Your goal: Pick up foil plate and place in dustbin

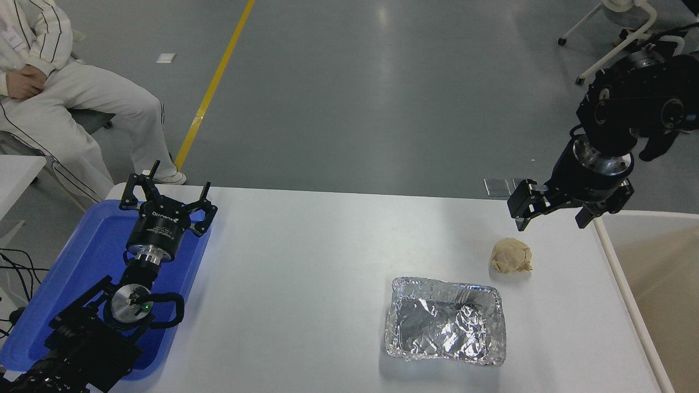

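Observation:
The foil plate (445, 321), a shiny crinkled silver tray, lies flat on the white table (306, 273) toward the front right. The cream dustbin (650, 284) stands off the table's right edge, only partly in frame. My right gripper (551, 215) hangs open and empty high above the table's right part, near the plate's right side. My left gripper (166, 191) is parked open over the blue tray at the left.
A crumpled tan paper ball (510, 255) sits just beyond the foil plate. A shallow blue tray (93, 256) lies under my left arm. A seated person (60, 93) is at the far left; chair legs (617, 38) show at the top right.

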`<act>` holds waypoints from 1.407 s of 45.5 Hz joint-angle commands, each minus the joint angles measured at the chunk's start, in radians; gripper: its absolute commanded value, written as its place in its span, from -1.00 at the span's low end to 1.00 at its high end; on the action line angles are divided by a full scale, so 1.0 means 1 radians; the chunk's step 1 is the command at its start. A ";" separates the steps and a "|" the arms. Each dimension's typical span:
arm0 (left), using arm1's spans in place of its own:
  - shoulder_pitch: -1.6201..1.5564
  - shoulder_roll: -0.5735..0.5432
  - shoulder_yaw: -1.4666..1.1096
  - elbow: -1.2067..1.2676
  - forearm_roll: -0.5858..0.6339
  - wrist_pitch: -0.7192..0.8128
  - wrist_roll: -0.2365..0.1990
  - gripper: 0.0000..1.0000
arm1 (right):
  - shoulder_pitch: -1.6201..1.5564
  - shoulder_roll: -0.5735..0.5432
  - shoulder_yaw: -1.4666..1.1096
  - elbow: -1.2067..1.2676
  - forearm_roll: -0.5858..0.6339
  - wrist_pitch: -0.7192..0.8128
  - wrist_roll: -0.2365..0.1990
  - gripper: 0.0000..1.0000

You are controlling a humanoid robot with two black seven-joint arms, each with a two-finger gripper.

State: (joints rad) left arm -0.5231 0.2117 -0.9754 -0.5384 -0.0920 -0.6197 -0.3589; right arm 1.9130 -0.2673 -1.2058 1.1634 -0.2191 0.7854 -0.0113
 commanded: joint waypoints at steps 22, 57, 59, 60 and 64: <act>0.000 0.000 0.000 0.000 0.000 0.000 0.000 1.00 | -0.221 -0.003 0.081 -0.002 0.000 0.000 -0.001 1.00; 0.000 0.000 0.000 0.000 0.000 0.000 0.000 1.00 | -0.520 0.046 0.140 -0.076 -0.009 -0.477 0.001 0.94; 0.000 0.000 0.000 0.000 0.001 0.000 0.000 1.00 | -0.532 0.048 0.140 -0.086 -0.009 -0.479 0.001 0.94; 0.000 0.000 0.000 0.000 0.002 0.000 0.000 1.00 | -0.538 0.048 0.140 -0.088 -0.009 -0.477 0.001 0.94; 0.000 0.000 0.000 0.000 0.000 0.000 -0.002 1.00 | -0.548 0.048 0.140 -0.090 -0.008 -0.480 0.001 0.94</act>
State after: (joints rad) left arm -0.5231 0.2117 -0.9756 -0.5384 -0.0915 -0.6197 -0.3590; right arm 1.4245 -0.2300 -1.0680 1.1040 -0.2277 0.3417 -0.0108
